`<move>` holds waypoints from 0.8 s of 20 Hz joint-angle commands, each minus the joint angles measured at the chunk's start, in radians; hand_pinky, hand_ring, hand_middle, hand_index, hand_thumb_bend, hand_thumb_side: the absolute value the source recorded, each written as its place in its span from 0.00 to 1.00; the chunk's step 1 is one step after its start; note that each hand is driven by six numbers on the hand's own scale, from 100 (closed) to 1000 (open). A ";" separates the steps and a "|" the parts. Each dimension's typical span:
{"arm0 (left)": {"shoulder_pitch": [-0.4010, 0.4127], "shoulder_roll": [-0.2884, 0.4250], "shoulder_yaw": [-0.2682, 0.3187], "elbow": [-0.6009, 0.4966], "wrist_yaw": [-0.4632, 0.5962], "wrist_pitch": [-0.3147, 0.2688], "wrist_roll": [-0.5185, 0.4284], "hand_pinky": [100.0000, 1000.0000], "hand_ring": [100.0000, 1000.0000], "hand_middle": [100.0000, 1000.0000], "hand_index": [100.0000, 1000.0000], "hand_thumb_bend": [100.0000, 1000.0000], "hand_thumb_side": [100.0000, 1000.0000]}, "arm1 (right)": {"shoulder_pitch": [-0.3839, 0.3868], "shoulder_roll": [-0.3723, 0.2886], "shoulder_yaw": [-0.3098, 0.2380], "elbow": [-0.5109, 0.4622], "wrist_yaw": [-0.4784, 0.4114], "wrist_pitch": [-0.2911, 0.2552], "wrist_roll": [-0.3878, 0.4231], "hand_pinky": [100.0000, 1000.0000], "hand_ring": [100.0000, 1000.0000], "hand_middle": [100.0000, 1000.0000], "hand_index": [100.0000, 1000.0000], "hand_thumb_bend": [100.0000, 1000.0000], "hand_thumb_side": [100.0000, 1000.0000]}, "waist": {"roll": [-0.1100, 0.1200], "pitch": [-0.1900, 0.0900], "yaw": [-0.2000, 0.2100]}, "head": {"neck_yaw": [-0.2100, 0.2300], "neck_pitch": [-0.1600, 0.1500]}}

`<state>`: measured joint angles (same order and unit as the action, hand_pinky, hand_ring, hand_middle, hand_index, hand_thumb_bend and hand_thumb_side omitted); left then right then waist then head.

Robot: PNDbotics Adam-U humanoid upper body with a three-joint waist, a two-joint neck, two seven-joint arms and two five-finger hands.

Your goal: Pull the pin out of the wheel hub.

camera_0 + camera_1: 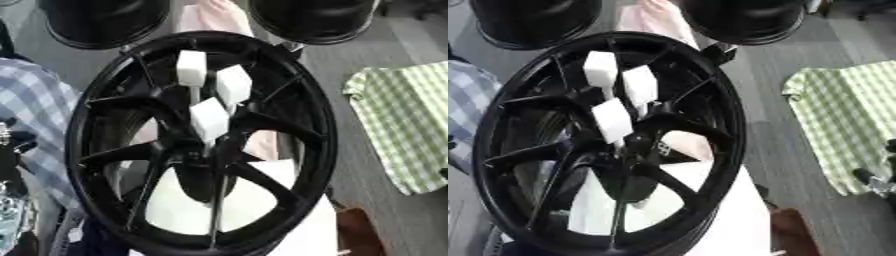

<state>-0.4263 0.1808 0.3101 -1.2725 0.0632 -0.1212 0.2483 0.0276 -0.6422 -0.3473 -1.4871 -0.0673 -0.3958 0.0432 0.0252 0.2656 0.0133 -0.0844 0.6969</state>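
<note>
Black wheel hub [201, 145] with three white block-headed pins [210, 119] standing at its centre; heads look light, rigid, best pinched across flat sides. Left hand [10, 150] beside the hub's rim, finger state indeterminable

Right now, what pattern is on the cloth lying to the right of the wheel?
The cloth has a green and white check, clearest in the left eye view.

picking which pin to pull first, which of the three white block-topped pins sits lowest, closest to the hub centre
The white block-topped pin just above the centre of the black spoked wheel hub; the other two pins stand higher, toward the far rim.
</note>
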 commanded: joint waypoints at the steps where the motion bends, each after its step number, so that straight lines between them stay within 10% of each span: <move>1: -0.011 0.090 -0.012 -0.011 0.016 -0.011 -0.048 0.59 0.53 0.38 0.70 0.00 0.75 | -0.003 -0.161 0.000 -0.085 0.015 -0.001 0.003 0.69 0.73 0.67 0.80 0.73 0.07 | -0.008 -0.012 -0.006 | -0.007 -0.003; 9: 0.027 0.246 -0.040 -0.013 0.076 -0.046 -0.164 0.60 0.53 0.38 0.70 0.00 0.72 | -0.184 -0.485 0.128 -0.111 0.063 -0.013 0.159 0.73 0.73 0.67 0.78 0.75 0.09 | -0.016 -0.015 -0.030 | -0.012 0.002; 16: 0.088 0.263 -0.038 -0.079 0.140 -0.046 -0.193 0.60 0.53 0.38 0.70 0.00 0.72 | -0.519 -0.527 0.277 -0.026 0.111 -0.069 0.473 0.76 0.74 0.69 0.77 0.64 0.04 | -0.019 -0.023 -0.027 | -0.012 0.010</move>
<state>-0.3333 0.4058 0.2683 -1.3204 0.1915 -0.1669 0.0626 -0.4743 -1.1215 -0.0825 -1.5249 0.0320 -0.4557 0.4625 0.0091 0.2651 -0.0138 -0.0942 0.7028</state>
